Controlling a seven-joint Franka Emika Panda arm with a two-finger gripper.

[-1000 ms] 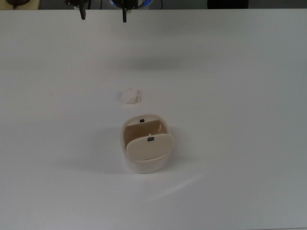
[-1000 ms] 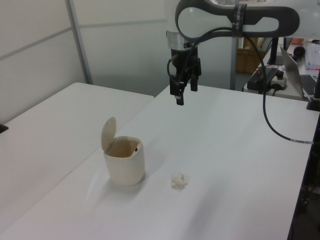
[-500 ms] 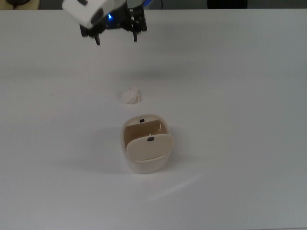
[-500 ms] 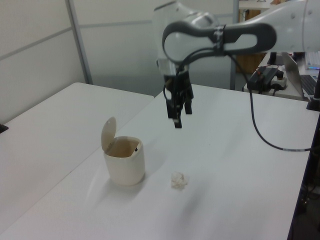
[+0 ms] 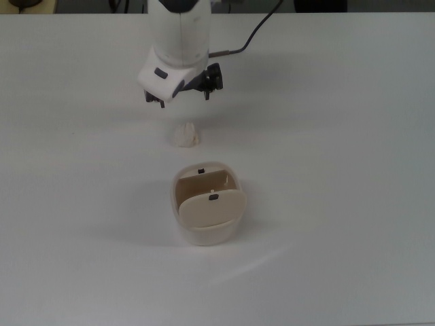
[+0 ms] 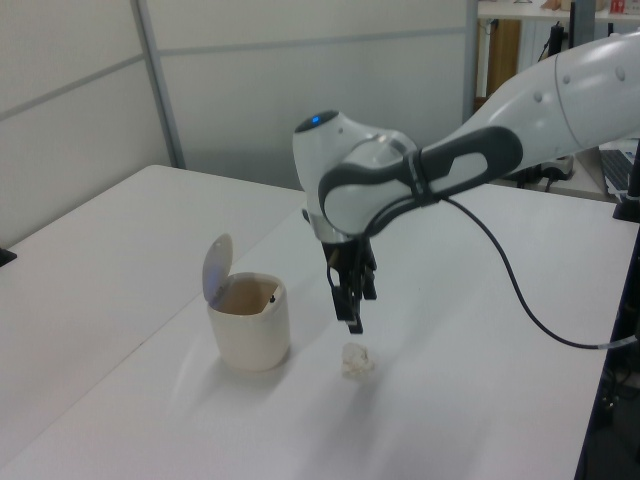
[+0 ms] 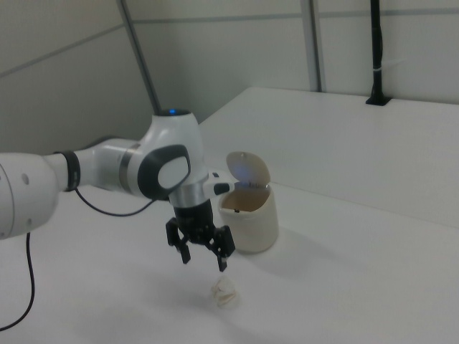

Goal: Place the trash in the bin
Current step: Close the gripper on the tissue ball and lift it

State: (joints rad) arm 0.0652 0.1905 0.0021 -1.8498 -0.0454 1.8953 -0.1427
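Hanging above the white table (image 5: 353,136), pointing down, with both fingers (image 7: 221,259) spread apart and gripping nothing: the gripper (image 7: 204,256) of the white arm (image 6: 470,165). Lying on the table just below the fingertips and not touching them: the trash (image 5: 185,134), a small crumpled white paper ball. In the top view, sitting just under the gap between the two fingers, slightly nearer the finger on the top view's right. In the left view, resting directly beneath the lower fingertip, a little toward the left view's right (image 6: 356,361). In the right view, lying below the finger on the right view's right, with bare table showing between ball and fingertip (image 7: 225,292). Standing upright on the table beyond the ball from the fingers: the bin (image 5: 207,212), cream and rounded, with its flap lid (image 6: 215,272) tilted up and its mouth showing open. In the top view, sitting further down than the trash, near it but apart, well clear of the fingers. In the left view, standing to the left view's left of the fingers (image 6: 249,322); in the right view, standing to the right view's right of them and a little behind (image 7: 249,213). Trailing from the arm off toward the table's edge: a dark cable (image 6: 520,300).
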